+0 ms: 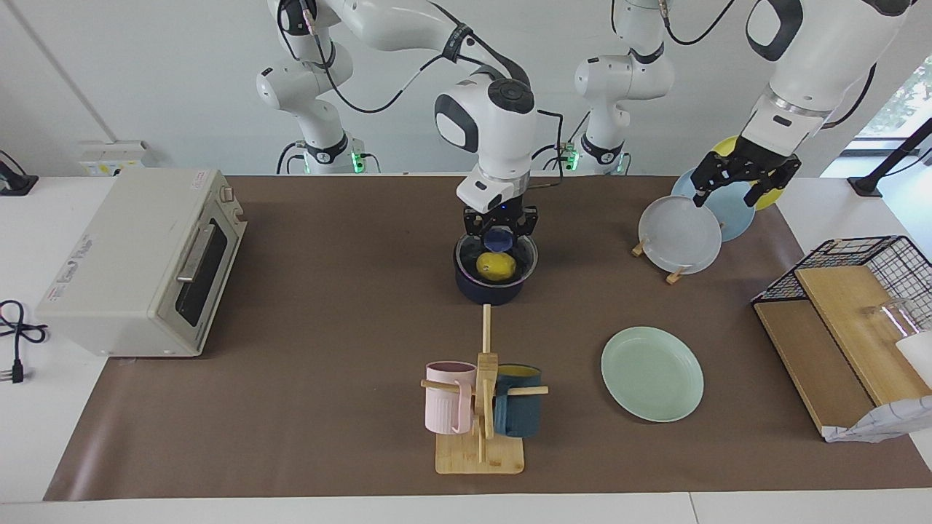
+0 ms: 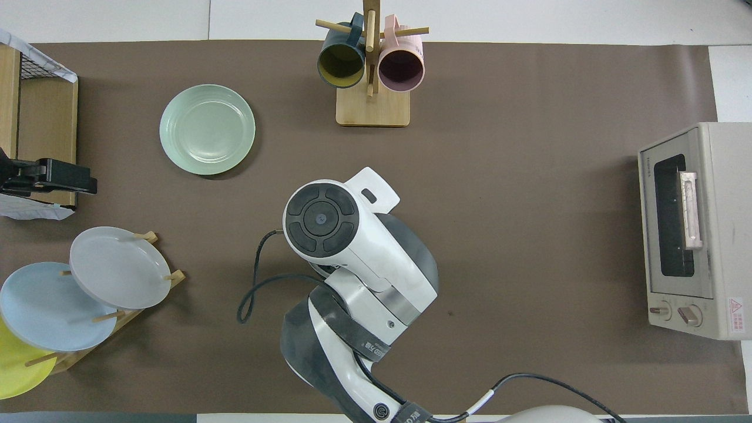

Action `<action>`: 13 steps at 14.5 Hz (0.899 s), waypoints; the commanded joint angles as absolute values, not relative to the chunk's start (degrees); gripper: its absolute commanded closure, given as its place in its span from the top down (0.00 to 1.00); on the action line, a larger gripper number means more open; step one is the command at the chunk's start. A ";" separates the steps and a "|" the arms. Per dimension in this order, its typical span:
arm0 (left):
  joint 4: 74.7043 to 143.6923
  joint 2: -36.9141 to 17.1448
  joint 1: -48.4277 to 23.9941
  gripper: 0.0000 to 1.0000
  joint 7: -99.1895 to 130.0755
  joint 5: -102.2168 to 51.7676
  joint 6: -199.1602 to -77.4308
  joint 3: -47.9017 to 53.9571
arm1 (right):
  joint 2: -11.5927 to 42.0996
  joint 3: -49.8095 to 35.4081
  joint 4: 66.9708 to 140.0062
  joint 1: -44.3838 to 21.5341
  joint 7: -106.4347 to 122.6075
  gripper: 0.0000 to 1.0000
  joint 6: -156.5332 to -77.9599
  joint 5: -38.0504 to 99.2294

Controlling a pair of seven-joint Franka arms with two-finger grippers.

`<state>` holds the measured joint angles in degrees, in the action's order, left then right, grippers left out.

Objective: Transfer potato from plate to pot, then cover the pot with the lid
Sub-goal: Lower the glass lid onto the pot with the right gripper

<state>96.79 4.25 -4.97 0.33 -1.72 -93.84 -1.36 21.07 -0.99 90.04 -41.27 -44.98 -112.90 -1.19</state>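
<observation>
Facing view: the right gripper [image 1: 500,227] is clamped on the lid [image 1: 496,251] by its knob, over the pot [image 1: 495,280] holding the potato [image 1: 496,266]. Releasing off-centre could leave the lid tilted. The left gripper [image 1: 743,177], fingers spread, waits over the plate rack [image 1: 673,273]; the mint-green plate [image 1: 652,373] lies bare.

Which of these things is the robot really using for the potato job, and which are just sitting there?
For the job:
potato, inside the pot
lid, held over the pot by the right gripper
plate, bare now

Just sitting there:
toaster oven
mug tree with two mugs
rack of plates under the left gripper
wire basket
</observation>
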 commanded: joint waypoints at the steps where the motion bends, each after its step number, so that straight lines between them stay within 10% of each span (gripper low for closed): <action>1: 94.23 4.66 -5.36 1.00 0.62 -0.09 -89.57 -1.32 | 21.27 -1.23 89.56 -41.05 -46.49 0.00 -112.59 -1.58; 13: 90.97 3.69 -1.67 1.00 -3.43 3.25 -86.84 2.11 | 19.87 -1.32 93.60 -41.22 -47.72 0.00 -111.97 -1.05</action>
